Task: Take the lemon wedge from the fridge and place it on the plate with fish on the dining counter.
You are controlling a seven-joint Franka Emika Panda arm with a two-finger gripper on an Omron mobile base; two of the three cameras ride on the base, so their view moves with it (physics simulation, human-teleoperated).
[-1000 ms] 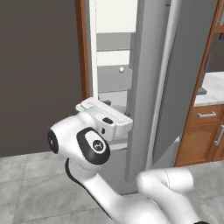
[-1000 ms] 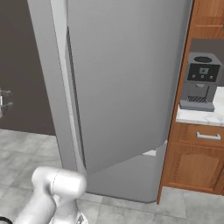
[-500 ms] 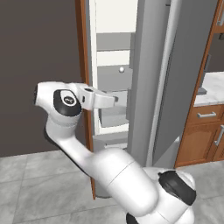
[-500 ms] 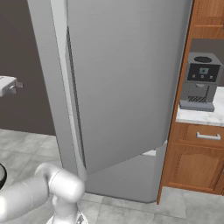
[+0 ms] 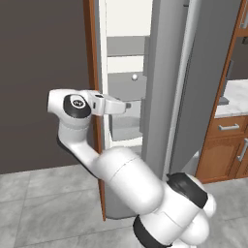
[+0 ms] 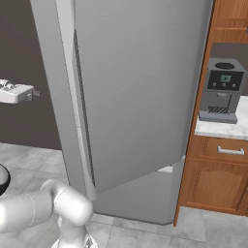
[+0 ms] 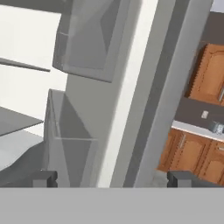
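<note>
With the fridge (image 5: 169, 87) door ajar, our empty gripper (image 5: 127, 105), jaws wide, hangs mid-frame at the opening; we cannot make out the lemon wedge inside, so grasping and plating all remain.

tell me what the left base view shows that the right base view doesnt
Left base view: the fridge's open white interior with grey shelves, a small white ball on one of them, and the arm reaching toward the opening with the claw at its edge.

Right base view: the closed-looking outer face of the fridge door and a coffee machine on the counter to its right.

Both: the grey fridge, wooden cabinets, grey tiled floor and the open, empty claw.
</note>
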